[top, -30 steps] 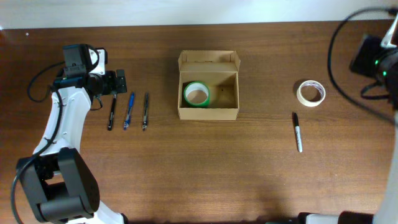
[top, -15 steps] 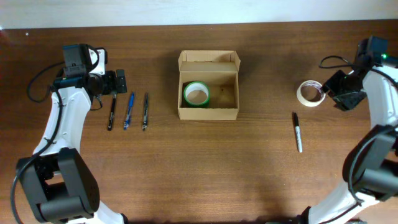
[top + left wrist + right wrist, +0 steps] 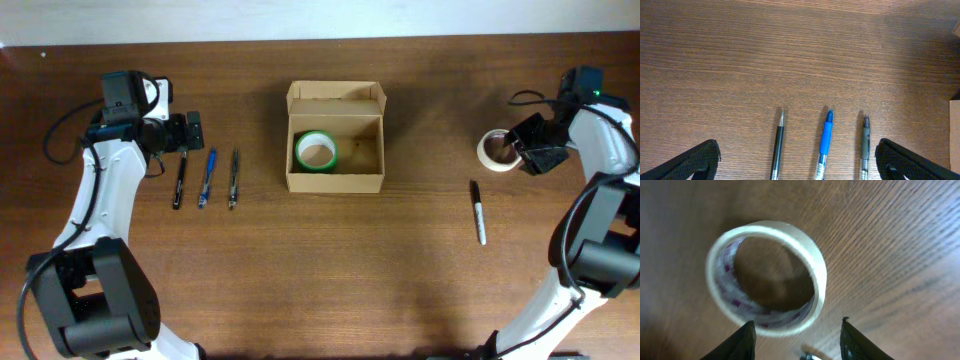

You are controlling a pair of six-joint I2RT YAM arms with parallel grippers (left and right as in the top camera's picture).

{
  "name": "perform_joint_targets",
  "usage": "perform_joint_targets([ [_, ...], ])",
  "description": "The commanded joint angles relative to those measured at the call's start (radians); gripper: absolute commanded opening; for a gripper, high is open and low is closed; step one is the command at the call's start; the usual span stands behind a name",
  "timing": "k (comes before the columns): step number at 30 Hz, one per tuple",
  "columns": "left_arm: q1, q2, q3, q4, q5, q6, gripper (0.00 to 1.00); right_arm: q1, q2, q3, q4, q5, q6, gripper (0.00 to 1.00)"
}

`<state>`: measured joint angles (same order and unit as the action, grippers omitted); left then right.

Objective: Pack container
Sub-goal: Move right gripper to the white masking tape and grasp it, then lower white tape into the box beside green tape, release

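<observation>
Claws: two, both spread. Nearest, one black marker [image 3: 478,211] lies toward the right edge of the wooden surface [image 3: 330,280]. Farther, left claw [image 3: 797,150] hovers by three near the left edge: black pen [image 3: 179,181], blue pen [image 3: 207,178], grey pen [image 3: 233,179]; right claw [image 3: 798,326] is beside one cream tape roll [image 3: 816,275]. One open tan cardboard box [image 3: 335,183], mid-surface, holds one green tape roll [image 3: 303,143].

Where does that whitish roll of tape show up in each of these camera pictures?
Overhead: the tape roll lies far right, beside the right gripper.
Left wrist: not in it.
Right wrist: the tape roll fills the middle, just beyond the open gripper.
Shared landmark: the right gripper, next to the roll in both views.
</observation>
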<state>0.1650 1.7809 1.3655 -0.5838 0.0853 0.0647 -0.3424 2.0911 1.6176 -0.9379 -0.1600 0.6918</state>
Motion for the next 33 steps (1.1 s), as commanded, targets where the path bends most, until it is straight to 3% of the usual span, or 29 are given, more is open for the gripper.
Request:
perform_joint_targets([
  [1,0.004,0.013,0.017,0.0,-0.003,0.019,0.99,0.006,0.053,0.008,0.002,-0.006,0.05,0.52],
  [5,0.004,0.013,0.017,0.0,-0.003,0.019,0.99,0.01,0.082,0.008,0.01,-0.005,0.05,0.5],
  [8,0.004,0.013,0.017,0.0,-0.003,0.019,0.99,0.01,0.095,0.008,0.012,-0.001,0.051,0.41],
  [11,0.004,0.013,0.017,0.0,-0.003,0.019,0.99,0.01,0.11,0.008,0.004,0.002,0.05,0.06],
  [12,0.004,0.013,0.017,0.0,-0.003,0.019,0.99,0.01,0.11,0.008,-0.001,0.002,0.05,0.04],
  [19,0.004,0.013,0.017,0.0,-0.003,0.019,0.99,0.016,0.044,0.047,-0.032,-0.076,-0.081,0.04],
  [25,0.004,0.013,0.017,0.0,-0.003,0.019,0.99,0.084,-0.154,0.195,-0.085,-0.076,-0.21,0.04],
  [29,0.004,0.013,0.017,0.0,-0.003,0.019,0.99,0.227,-0.306,0.357,-0.122,-0.071,-0.354,0.04],
  [30,0.004,0.013,0.017,0.0,-0.003,0.02,0.99,0.357,-0.362,0.438,-0.16,0.003,-0.4,0.04],
  [33,0.004,0.013,0.017,0.0,-0.003,0.019,0.99,0.529,-0.384,0.478,-0.196,0.095,-0.455,0.04],
])
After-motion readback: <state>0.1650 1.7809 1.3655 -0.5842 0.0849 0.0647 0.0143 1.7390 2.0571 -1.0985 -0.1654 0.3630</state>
